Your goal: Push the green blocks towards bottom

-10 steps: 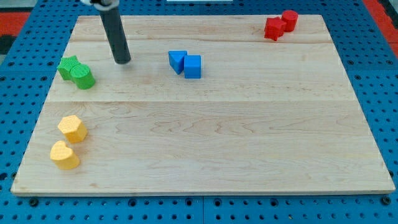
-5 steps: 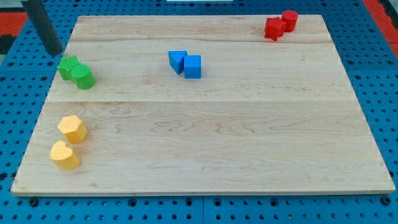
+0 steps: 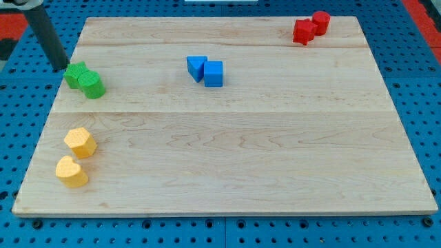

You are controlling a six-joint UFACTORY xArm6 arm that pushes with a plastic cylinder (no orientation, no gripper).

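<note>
tip [image 3: 62,67] of my bare rod, grasping nothing, has crept from the board's edge to touch the green star block [image 3: 75,74] at its ten o'clock; green round block [image 3: 91,85] adjoins, ready for pushing down.

Blue blocks [image 3: 205,70], red blocks [image 3: 310,28], yellow blocks [image 3: 76,157]

Green blocks [image 3: 84,79] (blue pegboard [image 3: 21,131] beneath)
</note>
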